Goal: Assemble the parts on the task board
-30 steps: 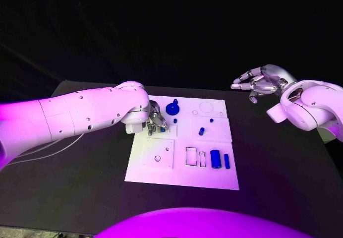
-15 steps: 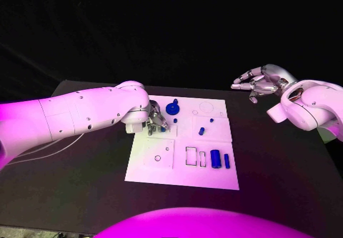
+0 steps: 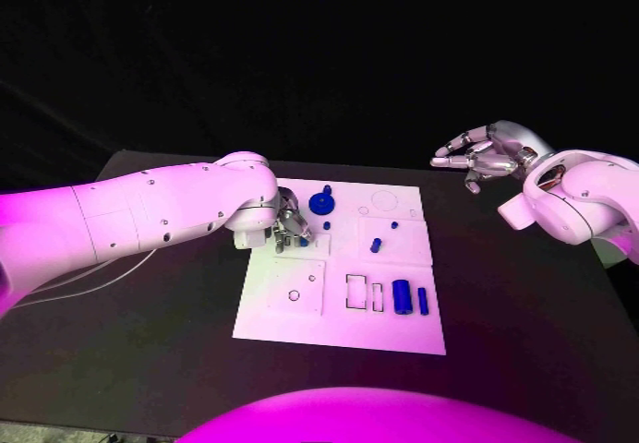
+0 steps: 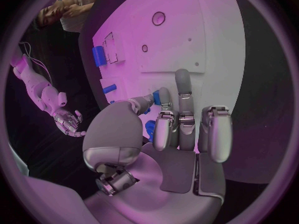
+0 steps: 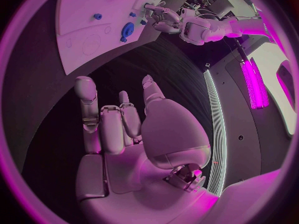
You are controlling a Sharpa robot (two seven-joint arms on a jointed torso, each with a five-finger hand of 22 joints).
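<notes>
My left hand point(image 3: 286, 227) is above the white task board point(image 3: 307, 318), at its left edge toward the far end. My right hand point(image 3: 479, 155) hangs in the air off the board's far right corner, above the black table point(image 3: 147, 341) and well apart from every part. Its fingers are loosely curled and apart, and it holds nothing.

From my left wrist, my thumb and one finger point(image 4: 163, 100) come together around a small blue piece point(image 4: 156, 98) right at their tips. I judge that I am pinching it, though most of the piece is hidden. My other fingers reach forward over the board, with one fingertip point(image 4: 182, 79) held above the white surface.

The blue knob point(image 3: 321, 199) stands just beside my left hand, toward the middle of the board. Two small blue pegs point(image 3: 376, 245) lie farther toward the middle. Two blue cylinders point(image 3: 403, 295) lie side by side near the board's near right area, their long axes running from near to far, next to empty rectangular slots point(image 3: 355, 290).

My left hand is by far the nearer one to the parts on the board's left. The coming move probably turns on the piece at its fingertips and which hole it belongs above.
</notes>
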